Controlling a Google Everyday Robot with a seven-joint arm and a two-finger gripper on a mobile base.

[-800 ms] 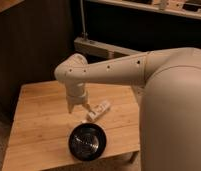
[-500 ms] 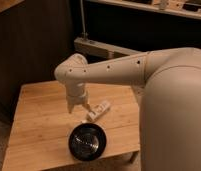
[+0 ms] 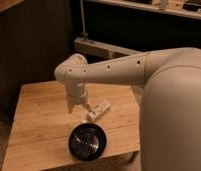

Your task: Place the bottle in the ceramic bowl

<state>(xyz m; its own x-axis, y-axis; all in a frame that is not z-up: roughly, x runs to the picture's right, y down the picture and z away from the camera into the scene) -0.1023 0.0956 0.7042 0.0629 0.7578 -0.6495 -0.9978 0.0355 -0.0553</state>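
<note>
1. Nearest to the camera, on the right side, is the large rounded white body of the robot (image 3: 179, 120). It covers the right end of the table.
2. The round glossy black ceramic bowl (image 3: 87, 142) stands on the light wooden slatted table (image 3: 39, 115), close to the near edge. Its inside centre shines silvery, and nothing lies in it.
3. A little further, the small slim cream-white bottle (image 3: 99, 110) lies on its side on the table top, outside the bowl. It lies in a diagonal, with one end pointing toward the bowl and the other end away to the right. There is a strip of bare wood between the bottle and the bowl's rim.
4. Just left of the bottle, the white two-finger gripper (image 3: 79, 110) hangs above the table and points straight down. Its two fingers (image 3: 70, 107) stand spread apart, with bare wood visible between them, and they hold nothing. In the picture, the finger nearer the bottle meets the outline of the bottle's lower end; whether they touch or the finger is above it, I cannot tell.
5. Above the gripper, the thick white arm (image 3: 109, 72) with small dark dots reaches from the body to the left and bends down at a rounded joint.
6. Behind the table, a grey horizontal ledge (image 3: 104, 48) stands before a dark background.
</note>
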